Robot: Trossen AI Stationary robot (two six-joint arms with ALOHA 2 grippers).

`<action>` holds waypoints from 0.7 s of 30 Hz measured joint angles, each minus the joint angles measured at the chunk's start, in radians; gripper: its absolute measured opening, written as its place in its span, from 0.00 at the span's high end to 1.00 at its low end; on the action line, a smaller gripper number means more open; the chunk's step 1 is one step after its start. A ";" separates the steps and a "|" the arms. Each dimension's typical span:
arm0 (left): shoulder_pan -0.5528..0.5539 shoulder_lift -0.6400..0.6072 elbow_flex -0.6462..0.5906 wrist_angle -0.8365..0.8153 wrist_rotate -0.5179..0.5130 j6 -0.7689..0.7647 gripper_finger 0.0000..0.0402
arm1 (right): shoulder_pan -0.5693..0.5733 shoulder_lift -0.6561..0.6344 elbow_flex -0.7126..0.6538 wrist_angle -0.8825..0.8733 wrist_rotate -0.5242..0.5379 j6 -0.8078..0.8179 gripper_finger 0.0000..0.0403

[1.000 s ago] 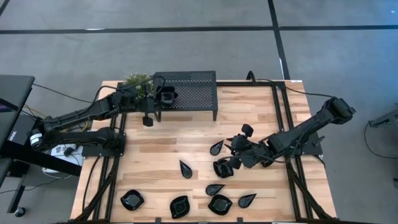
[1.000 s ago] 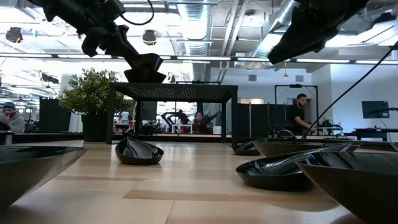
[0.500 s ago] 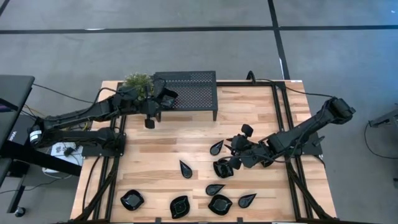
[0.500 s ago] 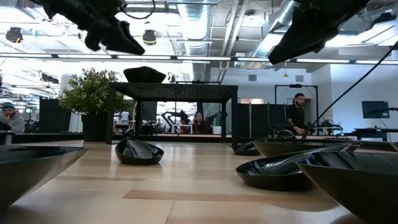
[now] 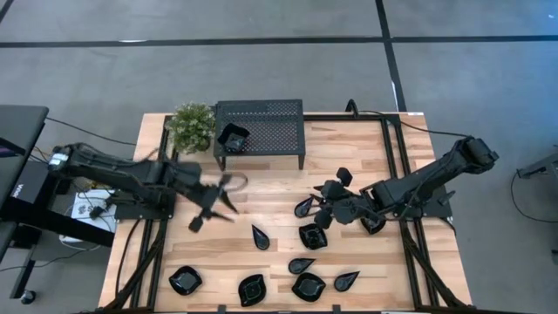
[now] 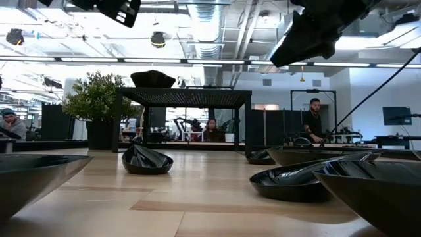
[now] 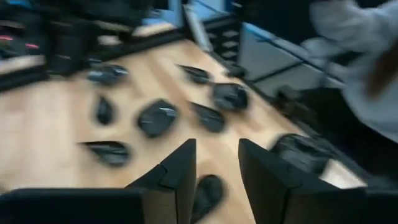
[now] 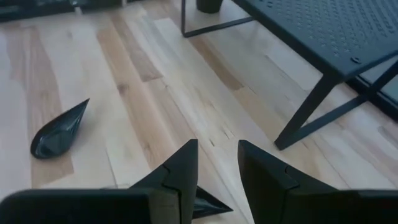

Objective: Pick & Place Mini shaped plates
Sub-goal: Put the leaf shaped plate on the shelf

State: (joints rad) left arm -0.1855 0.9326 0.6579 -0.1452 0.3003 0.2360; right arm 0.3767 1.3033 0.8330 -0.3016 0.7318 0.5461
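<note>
Bare wood table [image 5: 270,187] mid-left; left gripper [image 5: 218,194] and right gripper [image 5: 327,199] both released, empty.

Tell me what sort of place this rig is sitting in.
Most likely an open-plan lab or office workspace: the low view shows exposed ceiling ducts, seated people at desks and a monitor beyond the wooden table. From above, the floor is grey with dark taped lines.

One black dish [image 5: 234,137] atop stand, other mini plates [image 5: 307,286] scattered on table
</note>
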 joint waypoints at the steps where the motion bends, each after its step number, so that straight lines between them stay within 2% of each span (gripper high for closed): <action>1: -0.031 0.021 -0.018 0.030 0.000 -0.006 0.70 | -0.002 0.000 0.000 0.000 -0.002 0.016 0.73; 5: -0.113 0.124 -0.090 0.183 -0.029 0.025 0.70 | -0.007 0.000 0.000 0.000 -0.002 0.039 0.73; 11: -0.126 0.185 -0.095 0.215 -0.289 0.043 0.70 | -0.007 0.000 0.000 -0.003 -0.069 0.039 0.73; 14: -0.126 0.185 -0.095 0.221 -0.378 0.043 0.70 | -0.007 0.000 0.000 -0.004 -0.081 0.036 0.73; 21: -0.126 0.183 -0.095 0.224 -0.386 0.043 0.70 | -0.007 0.006 0.000 -0.004 -0.079 0.031 0.73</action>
State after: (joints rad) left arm -0.3119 1.1156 0.5632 0.0784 -0.0856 0.2794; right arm 0.3698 1.3094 0.8330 -0.3055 0.6531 0.5774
